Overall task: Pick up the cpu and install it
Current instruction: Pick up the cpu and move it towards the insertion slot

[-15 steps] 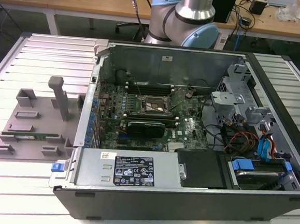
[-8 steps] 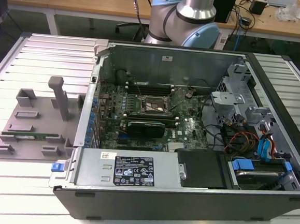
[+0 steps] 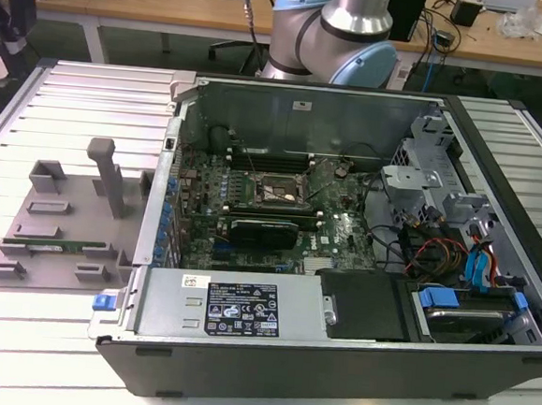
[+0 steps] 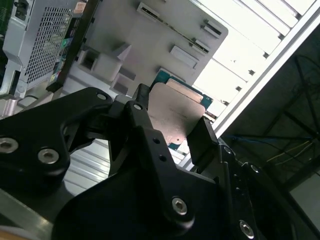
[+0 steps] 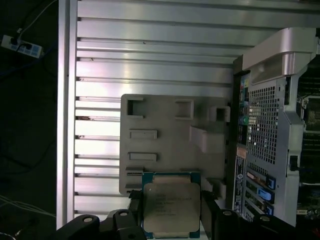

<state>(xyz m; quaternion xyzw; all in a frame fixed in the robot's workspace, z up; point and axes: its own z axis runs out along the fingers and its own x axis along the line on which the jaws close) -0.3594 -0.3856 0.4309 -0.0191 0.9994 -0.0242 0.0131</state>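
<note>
Your gripper (image 5: 171, 216) is clamped on the cpu (image 5: 171, 202): in both wrist views the black fingers (image 4: 200, 137) press two opposite edges of the chip, silvery top toward the first wrist camera, green edge showing round it. In the second wrist view the cpu only looks slanted from the camera's angle; the gripper (image 4: 172, 119) holds it square between the fingers. Behind the chip you see the grey fixture tray (image 5: 170, 120) with its pockets and raised blocks; the cpu overlaps one edge of it in the first wrist view, and I cannot tell if they touch. The tray lies on the slatted metal table (image 5: 150, 50), just beside the open computer case (image 5: 270, 115). In the exterior view the tray (image 3: 63, 214) sits on the table (image 3: 72, 102) at the exterior view's left of the case (image 3: 334, 358). Inside the case the black socket frame (image 3: 276, 192) sits on the motherboard, a long black graphics card (image 3: 264, 232) just in front of it. The arm's base (image 3: 332, 29) stands behind the case.
</note>
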